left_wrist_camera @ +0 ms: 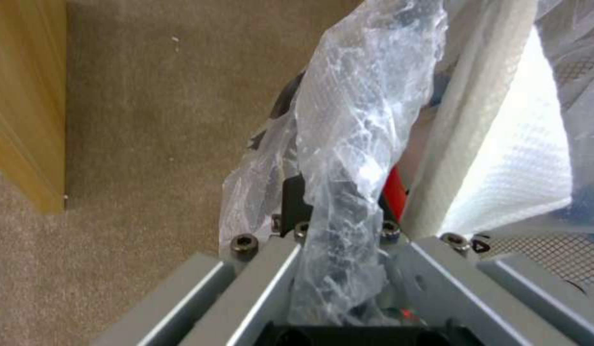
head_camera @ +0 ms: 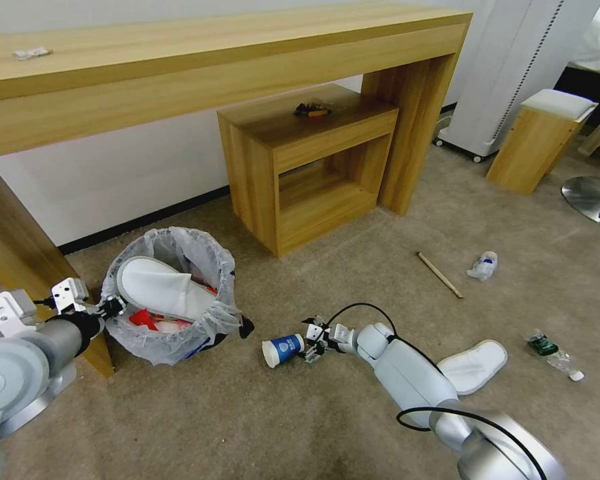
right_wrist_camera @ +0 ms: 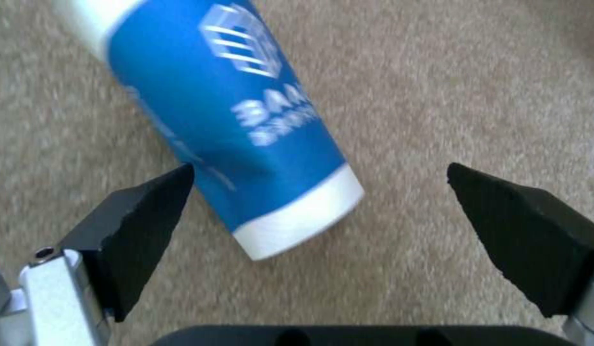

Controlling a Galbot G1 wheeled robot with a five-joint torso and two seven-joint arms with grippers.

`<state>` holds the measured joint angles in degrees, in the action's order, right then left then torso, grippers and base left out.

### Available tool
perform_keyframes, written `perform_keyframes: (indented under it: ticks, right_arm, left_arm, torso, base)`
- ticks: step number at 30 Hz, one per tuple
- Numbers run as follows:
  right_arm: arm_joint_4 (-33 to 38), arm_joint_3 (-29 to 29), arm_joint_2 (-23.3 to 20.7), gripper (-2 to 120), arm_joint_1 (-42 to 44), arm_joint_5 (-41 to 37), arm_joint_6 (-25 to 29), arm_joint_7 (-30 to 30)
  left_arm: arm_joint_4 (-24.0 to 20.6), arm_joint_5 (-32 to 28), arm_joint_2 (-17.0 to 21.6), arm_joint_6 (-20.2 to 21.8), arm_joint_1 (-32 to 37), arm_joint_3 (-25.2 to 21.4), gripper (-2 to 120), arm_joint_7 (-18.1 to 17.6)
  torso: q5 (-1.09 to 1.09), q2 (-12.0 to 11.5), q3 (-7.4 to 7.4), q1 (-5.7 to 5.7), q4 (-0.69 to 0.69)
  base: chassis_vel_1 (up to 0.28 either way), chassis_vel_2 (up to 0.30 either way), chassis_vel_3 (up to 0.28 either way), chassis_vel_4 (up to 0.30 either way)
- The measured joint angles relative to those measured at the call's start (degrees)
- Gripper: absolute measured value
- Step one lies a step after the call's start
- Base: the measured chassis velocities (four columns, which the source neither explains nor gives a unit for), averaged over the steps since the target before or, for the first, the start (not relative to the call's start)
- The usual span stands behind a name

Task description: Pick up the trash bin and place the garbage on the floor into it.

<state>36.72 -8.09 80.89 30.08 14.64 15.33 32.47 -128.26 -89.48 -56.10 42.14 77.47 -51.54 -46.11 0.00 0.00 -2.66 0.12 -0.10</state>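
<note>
on the left, the left gripper point(head_camera: 110, 308) is clamped on the bag-covered rim of the trash bin point(head_camera: 170, 297), which it holds tilted just beside a leg of the long wooden worktop point(head_camera: 200, 60). the left wrist view has the crinkled liner bunched between its jaws. already inside the bin lie a white slipper point(head_camera: 160, 288) and some red litter point(head_camera: 142, 318), so part of the collecting appears done.

toward the middle, a blue paper cup point(head_camera: 283, 349) lies on its side on the floor point(head_camera: 327, 427), and the right gripper point(head_camera: 315, 347) sits low at the cup's base end with its jaws spread wide. in the right wrist view the cup's base lies between the two black pads point(right_wrist_camera: 143, 221), closer to one, and neither has closed on it; the cup looks to be the next piece to go in.

farther right, several items are left on the carpet: a wooden stick point(head_camera: 439, 274), a crumpled white wad point(head_camera: 483, 265), a second white slipper point(head_camera: 473, 365) partly behind the right arm, and a small plastic bottle point(head_camera: 555, 355) well apart near the edge. by this count the job seems roughly half finished, with the cup and these four pieces outstanding.
</note>
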Motion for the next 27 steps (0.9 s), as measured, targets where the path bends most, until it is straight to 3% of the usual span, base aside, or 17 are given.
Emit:
perform_keyframes:
  ticks: [27]
  right_arm:
    - [-1.9, -1.5, 3.0, 100, 0.1, 2.1, 1.1, -3.0]
  left_arm:
    - [-1.5, 1.1, -0.5, 0.0, 1.4, -0.3, 0, 0.2]
  torso:
    - [0.00, 0.0, 0.00, 0.00, 0.00]
  base:
    - [0.000, 0.000, 0.000, 0.000]
